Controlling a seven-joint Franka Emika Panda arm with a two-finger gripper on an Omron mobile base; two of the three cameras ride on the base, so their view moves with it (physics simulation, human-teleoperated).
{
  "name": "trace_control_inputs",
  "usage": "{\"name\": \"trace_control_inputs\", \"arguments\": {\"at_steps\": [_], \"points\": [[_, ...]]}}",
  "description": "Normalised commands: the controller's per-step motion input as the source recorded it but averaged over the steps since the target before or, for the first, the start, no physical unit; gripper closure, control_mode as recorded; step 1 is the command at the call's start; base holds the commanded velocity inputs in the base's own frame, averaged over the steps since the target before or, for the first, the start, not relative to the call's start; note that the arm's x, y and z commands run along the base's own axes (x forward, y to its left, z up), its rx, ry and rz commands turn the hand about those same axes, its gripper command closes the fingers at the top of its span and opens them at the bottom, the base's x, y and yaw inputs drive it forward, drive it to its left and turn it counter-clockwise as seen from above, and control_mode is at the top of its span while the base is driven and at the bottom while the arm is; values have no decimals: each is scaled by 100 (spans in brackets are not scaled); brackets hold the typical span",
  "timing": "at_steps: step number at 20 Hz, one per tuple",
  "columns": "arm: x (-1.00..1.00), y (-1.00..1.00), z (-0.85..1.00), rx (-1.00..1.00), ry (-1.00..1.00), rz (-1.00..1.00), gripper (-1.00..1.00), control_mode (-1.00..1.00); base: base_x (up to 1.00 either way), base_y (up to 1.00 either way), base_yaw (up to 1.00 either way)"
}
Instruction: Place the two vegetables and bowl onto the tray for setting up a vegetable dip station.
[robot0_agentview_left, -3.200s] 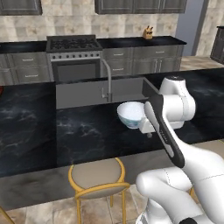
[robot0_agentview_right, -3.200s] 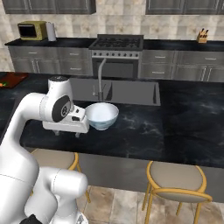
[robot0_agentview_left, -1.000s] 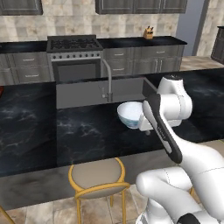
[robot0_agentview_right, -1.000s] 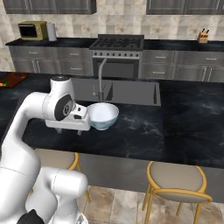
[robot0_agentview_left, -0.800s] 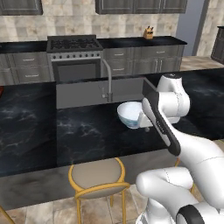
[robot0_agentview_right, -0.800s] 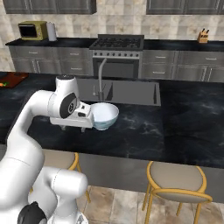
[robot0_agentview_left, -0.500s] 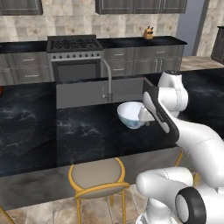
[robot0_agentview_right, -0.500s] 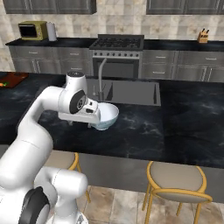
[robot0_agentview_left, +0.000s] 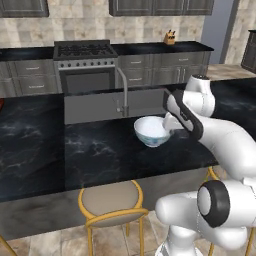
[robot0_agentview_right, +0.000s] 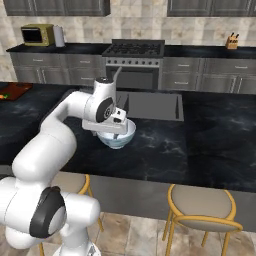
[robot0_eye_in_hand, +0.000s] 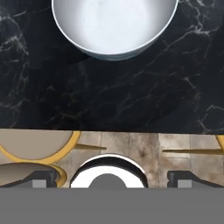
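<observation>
The gripper (robot0_eye_in_hand: 112, 179) hangs above the counter's near edge with its jaws spread wide and nothing between them; the hand view looks straight down, with the bowl (robot0_eye_in_hand: 114, 24) ahead of the fingertips rather than under them. From the left base view the hand (robot0_agentview_left: 172, 121) sits just beside the bowl (robot0_agentview_left: 152, 131), at its rim height or a little above. The bowl stands upright on the black counter (robot0_agentview_left: 100, 150) in front of the sink (robot0_agentview_left: 107, 105), and its white inside is empty. The step in hand looks like the reach for the bowl. The next move calls for bringing one finger inside the rim and one outside, then closing. Far to the left in the right base view lies the tray (robot0_agentview_right: 14, 91), with something small and orange on it, too small to name.
</observation>
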Motion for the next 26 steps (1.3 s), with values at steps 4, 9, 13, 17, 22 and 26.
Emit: {"name": "trace_control_inputs", "arguments": {"at_steps": [4,9,13,17,22,26], "points": [[43,-23,0,0,1,-1,-100,-100,0,0,0],[43,-15,0,0,2,-2,-100,-100,0,0,0],[39,-11,-4,0,1,-3,-100,-100,0,0,0],[36,0,-14,0,0,-6,-100,-100,0,0,0],[37,-1,-20,0,0,-5,-100,-100,0,0,0],[37,-4,-25,0,0,-4,-100,-100,0,0,0]]}}
